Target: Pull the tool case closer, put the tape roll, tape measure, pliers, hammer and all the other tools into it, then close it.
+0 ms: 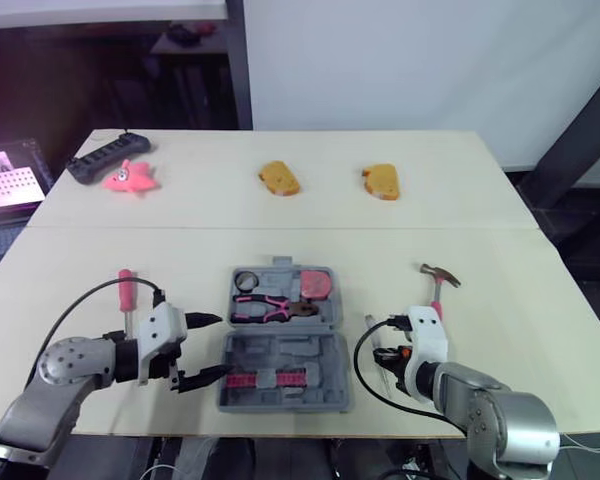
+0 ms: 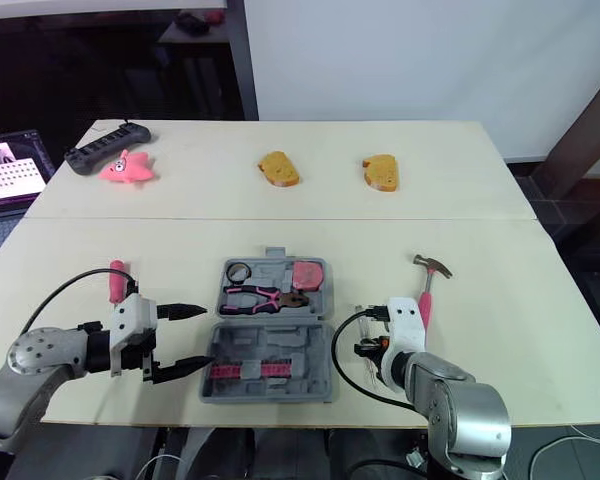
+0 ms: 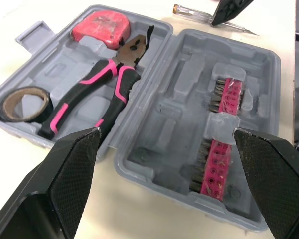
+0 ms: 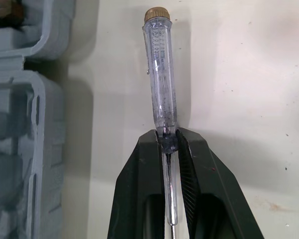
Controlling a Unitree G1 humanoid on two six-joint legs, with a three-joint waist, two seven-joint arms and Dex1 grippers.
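Observation:
The grey tool case (image 1: 325, 345) lies open at the table's front middle. Its far half holds a tape roll (image 1: 246, 280), pink-handled pliers (image 1: 265, 310) and a red tape measure (image 1: 315, 284); the near half carries a pink bit holder (image 3: 217, 149). A hammer (image 1: 438, 283) lies to the right of the case, and a red screwdriver (image 1: 127, 295) lies to its left. My left gripper (image 1: 202, 350) is open, just left of the case's near half. Right of the case, low over the table, my right gripper (image 4: 168, 137) is shut on a clear-handled test screwdriver (image 4: 159, 74).
At the table's far left lie a black power strip (image 1: 105, 157) and a pink toy (image 1: 130, 178). Two orange objects (image 1: 279, 178) (image 1: 381, 181) sit at the far middle. A seam (image 1: 280, 228) crosses the table between them and the case.

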